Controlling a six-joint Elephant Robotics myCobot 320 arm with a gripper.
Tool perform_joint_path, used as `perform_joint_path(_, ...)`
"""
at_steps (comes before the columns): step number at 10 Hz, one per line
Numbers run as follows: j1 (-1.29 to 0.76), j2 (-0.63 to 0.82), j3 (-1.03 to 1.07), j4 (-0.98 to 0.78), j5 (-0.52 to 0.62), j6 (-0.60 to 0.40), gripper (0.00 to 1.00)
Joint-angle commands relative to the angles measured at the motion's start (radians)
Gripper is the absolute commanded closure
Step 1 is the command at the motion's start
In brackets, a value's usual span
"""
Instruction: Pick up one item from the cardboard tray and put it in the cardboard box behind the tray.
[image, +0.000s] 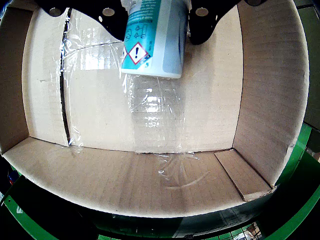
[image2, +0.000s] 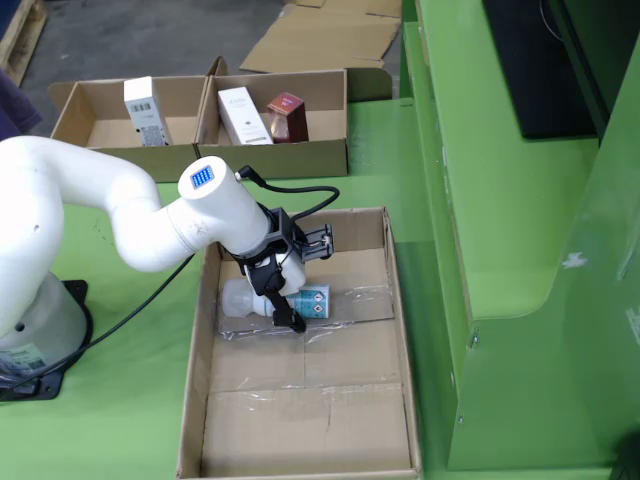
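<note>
You're basically only part of the way there: the gripper (image2: 290, 282) is pinching the white bottle (image: 155, 37) with the teal label just above the bare floor of the big cardboard tray (image2: 398, 330), so the lift out, the carry to the box behind and the release are still left.

The white bottle (image: 152, 37) has a teal label. On the label, at about 7 o'clock in the gripper view, sits a warning sign: a red diamond with a black exclamation mark inside. Just above it are small round symbols and tiny lines of print, too small to read. In the still view, the same red diamond shows on the bottle (image2: 300, 300). The robot arm has a blue square sticker (image2: 203, 179) with little white lines on it. The boxes (image2: 243, 115) at 11 o'clock have print too small to read.
</note>
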Motion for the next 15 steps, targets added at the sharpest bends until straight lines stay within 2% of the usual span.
perform_joint_path(1,0.007,0.018,0.028,-0.02,-0.006,-0.006,1.0)
perform_joint_path(6,0.014,0.178,-0.019,-0.037,-0.018,-0.016,1.0)
perform_joint_path(15,0.018,0.277,0.02,-0.131,-0.045,-0.01,1.0)
